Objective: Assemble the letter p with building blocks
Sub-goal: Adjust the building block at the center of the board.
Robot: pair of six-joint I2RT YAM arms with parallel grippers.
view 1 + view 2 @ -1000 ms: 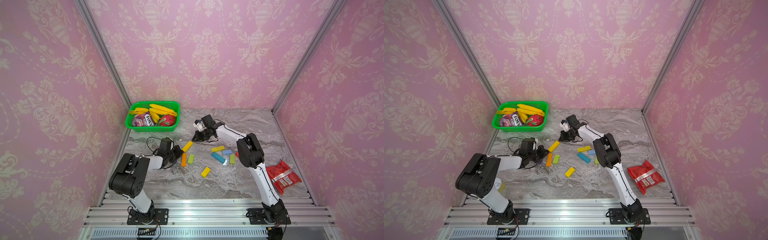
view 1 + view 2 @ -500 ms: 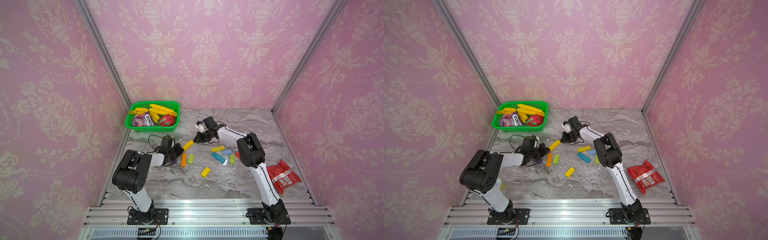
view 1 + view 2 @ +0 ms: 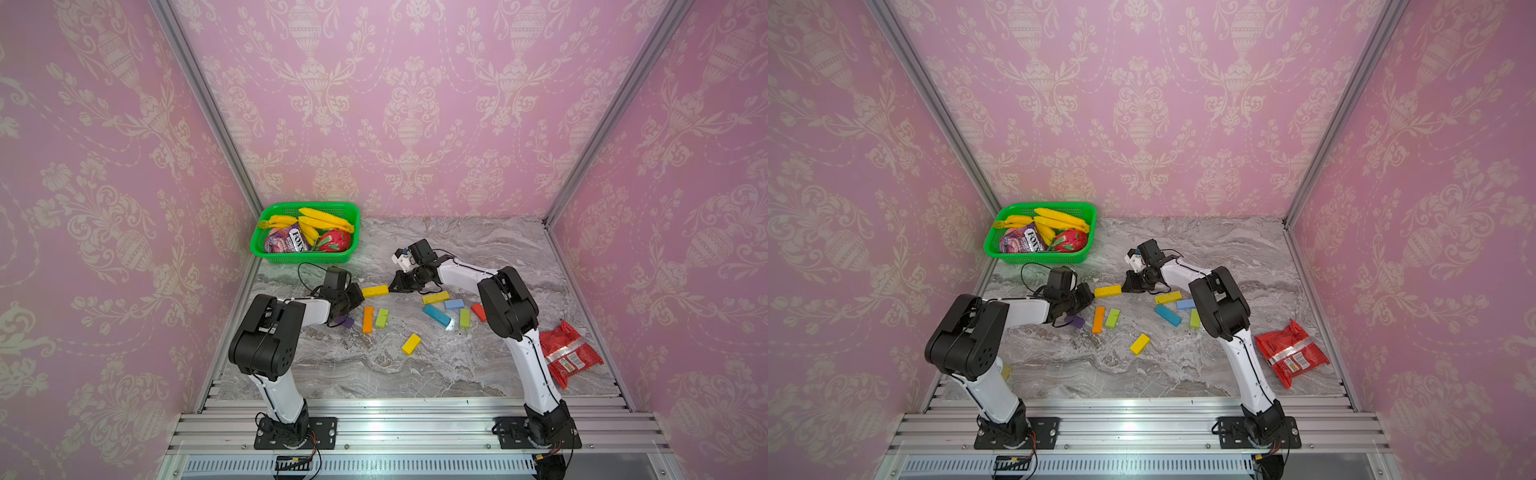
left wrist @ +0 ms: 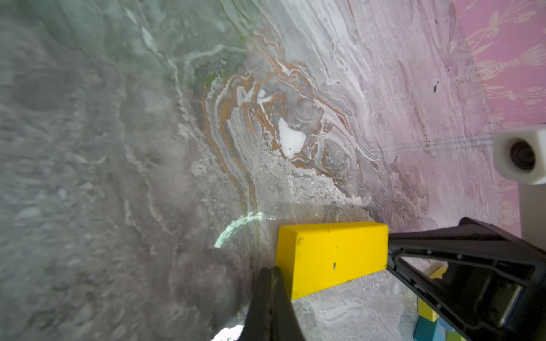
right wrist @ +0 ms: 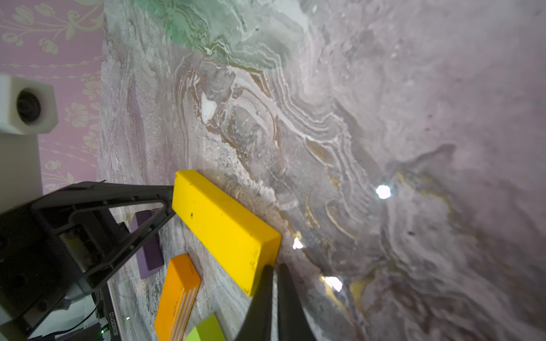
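In both top views, looking from high above the near edge, down toward the far wall, whole marble table (image 3: pixel 374 374) in frame. In the left wrist view, very close to the table, facing right onto the yellow block (image 4: pixel 331 254). In the right wrist view, equally close, facing left onto that same block.

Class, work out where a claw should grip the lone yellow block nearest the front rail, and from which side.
Probably midway, across its long sides, from above: the yellow block lies flat and slanted, clear of neighbours, so match that slant.
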